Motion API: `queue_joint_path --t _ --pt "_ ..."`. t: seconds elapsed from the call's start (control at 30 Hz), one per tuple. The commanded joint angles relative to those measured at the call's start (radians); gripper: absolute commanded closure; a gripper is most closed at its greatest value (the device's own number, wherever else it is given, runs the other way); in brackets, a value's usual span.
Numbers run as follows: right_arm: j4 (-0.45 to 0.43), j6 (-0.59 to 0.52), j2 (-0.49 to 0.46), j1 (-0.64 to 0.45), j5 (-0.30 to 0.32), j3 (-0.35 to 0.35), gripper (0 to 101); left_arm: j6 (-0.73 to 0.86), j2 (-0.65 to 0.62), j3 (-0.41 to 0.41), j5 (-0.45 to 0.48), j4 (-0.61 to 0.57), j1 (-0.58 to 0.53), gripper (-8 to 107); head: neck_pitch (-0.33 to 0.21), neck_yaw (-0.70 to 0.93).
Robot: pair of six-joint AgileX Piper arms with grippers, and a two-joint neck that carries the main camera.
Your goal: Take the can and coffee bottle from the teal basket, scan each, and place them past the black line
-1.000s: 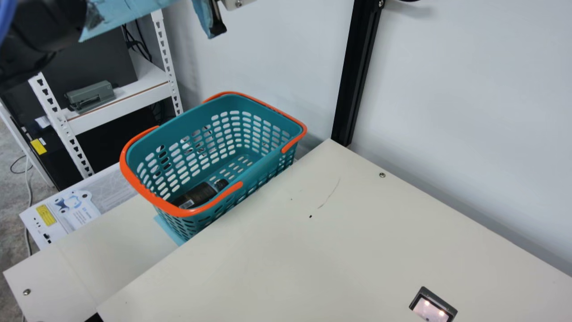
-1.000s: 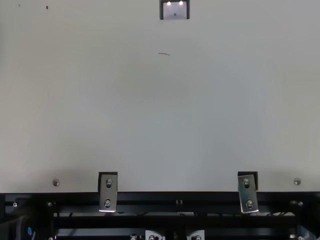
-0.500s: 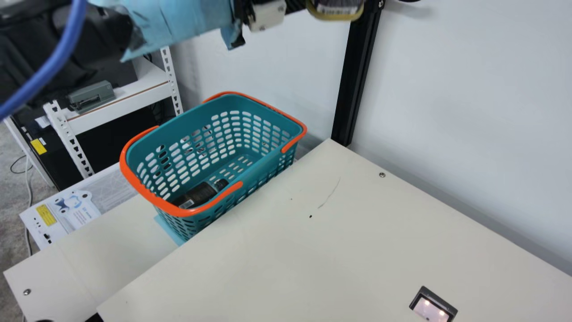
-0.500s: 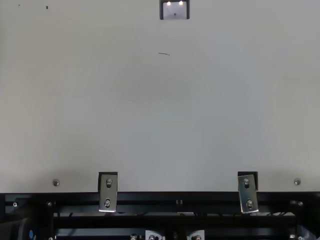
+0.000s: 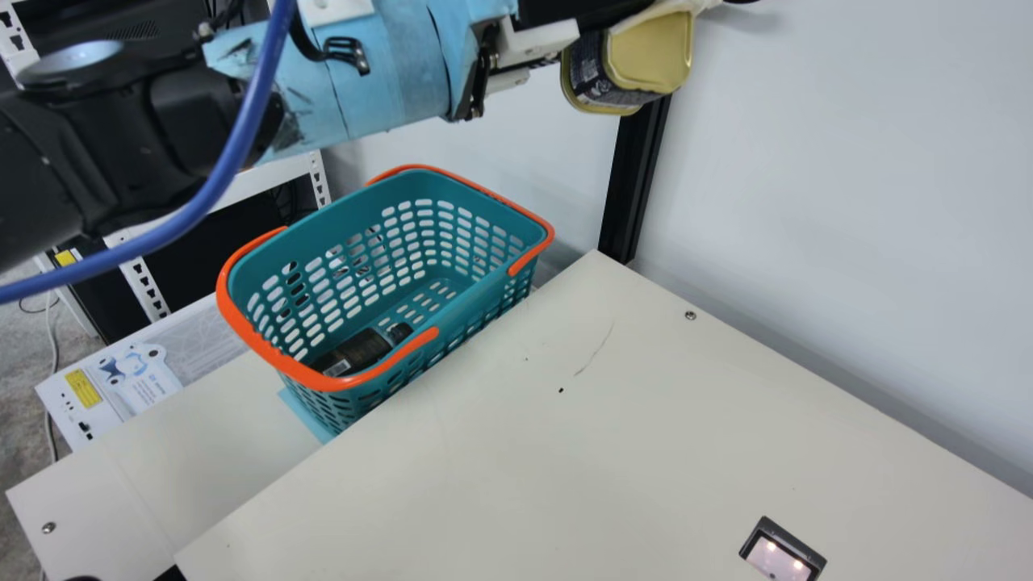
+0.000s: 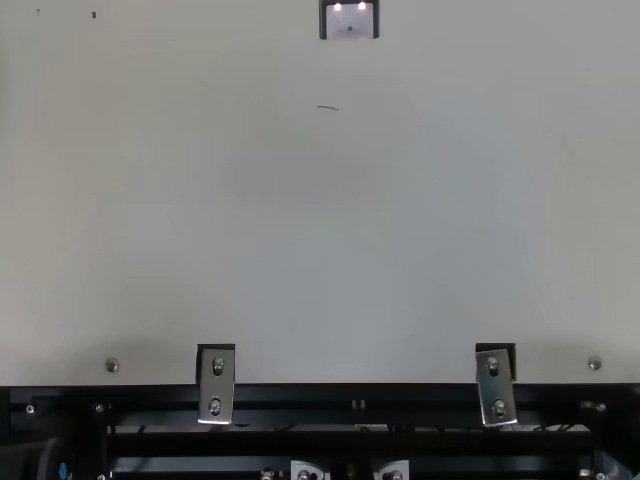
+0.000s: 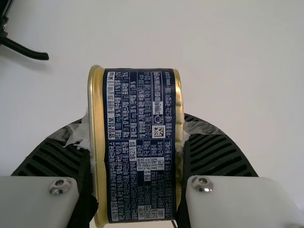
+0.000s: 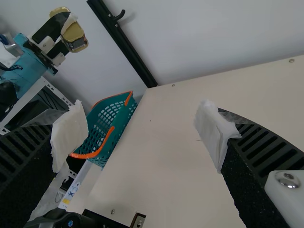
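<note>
My left gripper [image 5: 637,24] is high above the far end of the table, shut on the gold-rimmed can [image 5: 655,56]. In the left wrist view the can [image 7: 140,142], with its dark blue printed side showing, is squeezed between the two fingers of the left gripper [image 7: 137,156]. The dark coffee bottle [image 5: 359,351] lies on its side in the teal basket [image 5: 484,198]. The right wrist view has my right gripper [image 8: 142,137] with its padded fingers wide apart and nothing between them; beyond them is the basket [image 8: 124,114].
The scanner [image 5: 781,552] with its lit window is set in the cream table [image 5: 646,452]. A black upright post [image 5: 637,186] stands at the table's far corner against the wall. Left of the basket are a white shelf rack [image 5: 319,173] and a white box [image 5: 186,347].
The left arm has come further into the main view from the upper left, moving right and bringing the can it holds into sight. Basket and bottle have stayed still.
</note>
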Motion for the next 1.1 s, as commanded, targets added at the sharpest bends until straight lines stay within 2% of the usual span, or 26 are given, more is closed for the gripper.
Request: queue_joint_path --t 0.0,0.13,0.27,0.47,0.57,0.63,0.67,0.8,1.0,1.03,1.07 --pt "0.0 0.0 0.0 0.0 0.0 0.0 0 -0.007 -0.005 -0.001 -0.004 0.041 -0.003 89 -0.027 0.011" --pt "0.0 0.0 0.0 0.0 0.0 0.0 0 0.008 -0.024 0.009 -0.049 0.099 -0.034 89 -0.027 0.011" --pt "0.0 0.0 0.0 0.0 0.0 0.0 0 0.05 -0.049 0.029 -0.171 0.122 -0.101 89 -0.027 0.011" --pt "0.0 0.0 0.0 0.0 0.0 0.0 0 0.184 -0.094 0.036 -0.414 0.036 -0.215 89 -0.027 0.011" --pt "0.0 0.0 0.0 0.0 0.0 0.0 0 0.28 -0.124 0.014 -0.496 -0.001 -0.247 89 -0.027 0.011" --pt "0.0 0.0 0.0 0.0 0.0 0.0 0 0.311 -0.139 0.007 -0.52 0.008 -0.256 89 -0.027 0.011" --pt "0.0 0.0 0.0 0.0 0.0 0.0 0 0.256 -0.131 0.009 -0.453 -0.003 -0.251 89 -0.027 0.011" --pt "0.0 0.0 0.0 0.0 0.0 0.0 0 0.31 -0.142 0.006 -0.52 -0.007 -0.256 89 -0.027 0.011" --pt "0.0 0.0 0.0 0.0 0.0 0.0 0 0.31 -0.14 0.006 -0.524 -0.011 -0.256 89 -0.027 0.011" --pt "0.0 0.0 0.0 0.0 0.0 0.0 0 0.242 -0.14 0.005 -0.52 0.056 -0.252 89 -0.027 0.011" --pt "0.0 0.0 0.0 0.0 0.0 0.0 0 0.234 -0.138 0.005 -0.519 0.049 -0.255 89 -0.027 0.011"
